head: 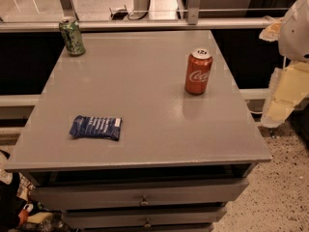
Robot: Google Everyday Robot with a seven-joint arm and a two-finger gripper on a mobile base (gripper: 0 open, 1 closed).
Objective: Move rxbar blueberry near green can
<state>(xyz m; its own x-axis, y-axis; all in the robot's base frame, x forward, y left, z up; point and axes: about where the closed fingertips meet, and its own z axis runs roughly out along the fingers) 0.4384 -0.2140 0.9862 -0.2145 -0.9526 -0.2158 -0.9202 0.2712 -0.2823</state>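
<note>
The rxbar blueberry [95, 127] is a flat dark blue wrapper with white lettering, lying at the front left of the grey cabinet top [145, 81]. The green can [72, 36] stands upright at the far left corner of the top. My gripper [279, 105] hangs at the right edge of the view, off the right side of the cabinet, with pale yellowish parts pointing down. It is far from both the bar and the green can, and holds nothing that I can see.
A red Coca-Cola can [198, 71] stands upright on the right half of the top. Drawers [142, 193] sit below the front edge. A rail [145, 24] runs behind the cabinet. Speckled floor [285, 192] lies to the right.
</note>
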